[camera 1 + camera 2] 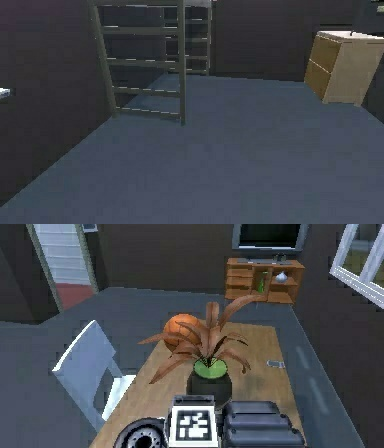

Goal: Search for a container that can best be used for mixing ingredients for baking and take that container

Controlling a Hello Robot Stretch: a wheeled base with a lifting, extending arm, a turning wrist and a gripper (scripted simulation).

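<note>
Both views are dim (the forward one more so), with the white marker plate on the arm the brightest patch.

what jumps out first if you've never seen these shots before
The potted plant with reddish-brown leaves draws the eye first. It stands on the wooden table in the middle of the arm side view, with an orange ball just behind it. In the forward view, the pale wooden cabinet at the right edge and the grey shelving frame at top middle stand out against the dark room.
</note>
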